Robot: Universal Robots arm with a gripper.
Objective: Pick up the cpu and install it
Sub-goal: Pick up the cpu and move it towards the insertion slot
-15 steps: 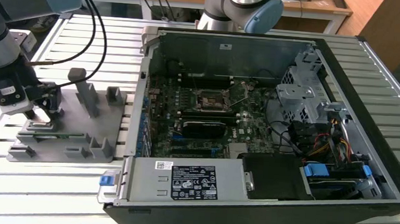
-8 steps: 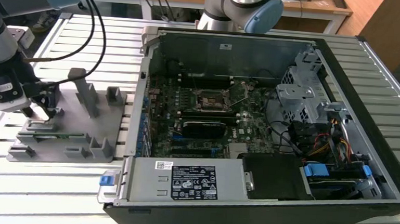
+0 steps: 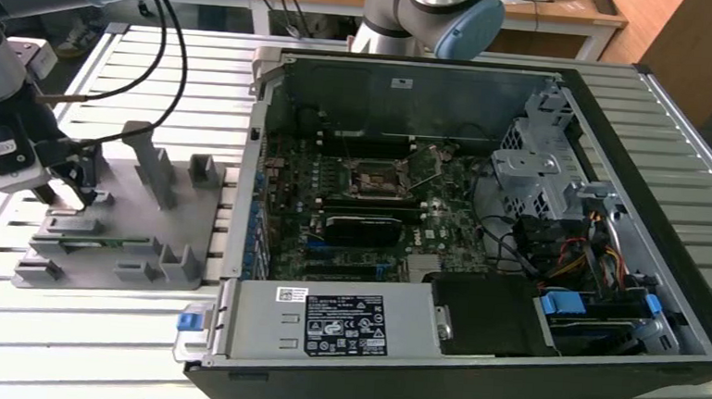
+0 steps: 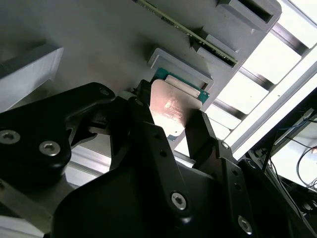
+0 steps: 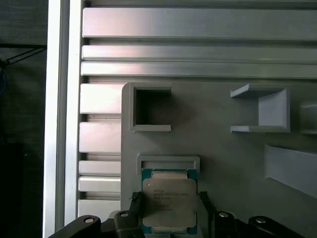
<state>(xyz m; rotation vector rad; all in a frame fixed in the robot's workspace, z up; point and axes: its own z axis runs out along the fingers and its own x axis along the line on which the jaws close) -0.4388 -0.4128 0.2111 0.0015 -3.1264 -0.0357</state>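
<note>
Gripper (image 3: 66, 191) low over the grey plastic fixture with upright blocks (image 3: 143, 242), which sits on the slatted aluminium table (image 3: 129, 65) at the exterior view's left.

The cpu (image 5: 168, 196) is a flat square chip with a silver-white metal top and a thin green rim. It lies in its shallow pocket on the fixture, one edge against the pocket's raised ledge. The black fingers (image 5: 134, 202) are closed in on two opposite edges. No gap shows on either side, so they look to be pinching it, with the chip seated and not raised.

Risks, as judged:
- The hold is on thin edges only. A slightly uneven squeeze could tip the chip or let it slide out.
- The ledge touches one edge, so a pull that is not straight up could snag the chip there and twist it in the grip.
- The black-framed square socket (image 3: 376, 178) sits well apart on the motherboard, inside the open black tower case (image 3: 319, 387). A chip skewed in the grip would meet the socket skewed, with damage likely.

Views:
- The exterior view gives the layout — fixture, case wall and socket.
- The first wrist view looks square down on the chip top and shows both gripped edges.
- The second wrist view looks in at a slant and shows the chip lying flat by its ledge, with glare across the metal.
</note>
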